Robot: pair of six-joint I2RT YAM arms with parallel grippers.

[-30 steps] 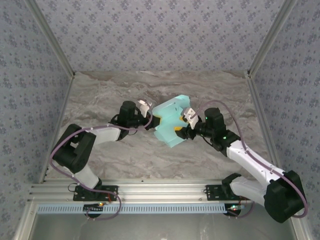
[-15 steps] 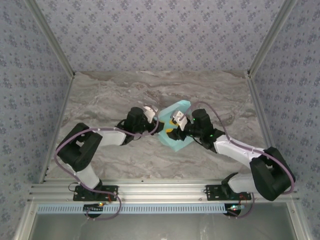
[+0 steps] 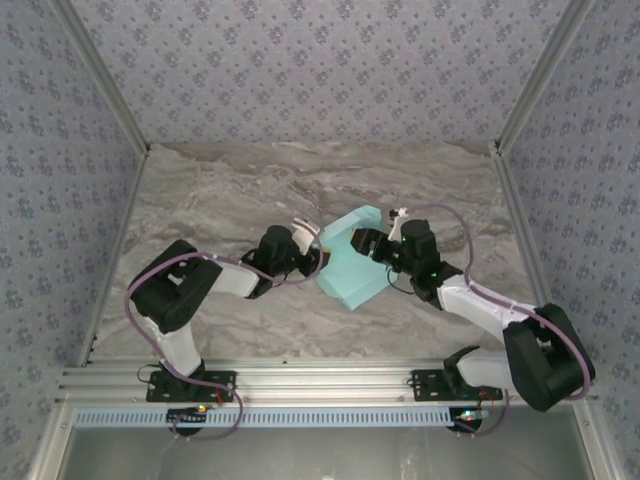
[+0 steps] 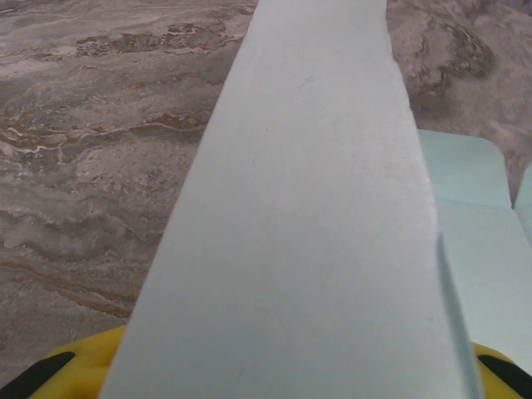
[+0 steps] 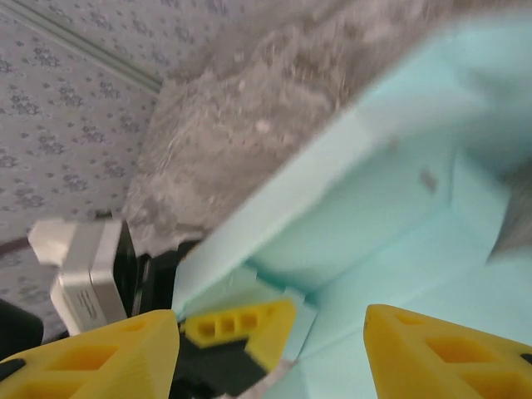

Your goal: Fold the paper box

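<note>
The paper box [image 3: 352, 278] is light aqua card, partly folded, lying on the marble table [image 3: 200, 200] between my two arms. My left gripper [image 3: 313, 262] is at its left edge, shut on a side wall. That wall [image 4: 307, 216] runs up the middle of the left wrist view, over the yellow fingers [image 4: 50, 370]. My right gripper [image 3: 368, 243] hovers over the box's far right part, open. In the right wrist view its fingertips [image 5: 125, 349] straddle the box's inside corner [image 5: 374, 224], and the left gripper's yellow finger [image 5: 241, 326] shows inside the wall.
Patterned walls enclose the table at the back and on both sides [image 3: 320, 70]. A metal rail [image 3: 320, 385] with the arm bases runs along the near edge. Bare marble lies behind and to both sides of the box.
Both arms moved lower, and the box kept much the same shape. In the last half second the right gripper drew back a little to the right and its jaws widened.
</note>
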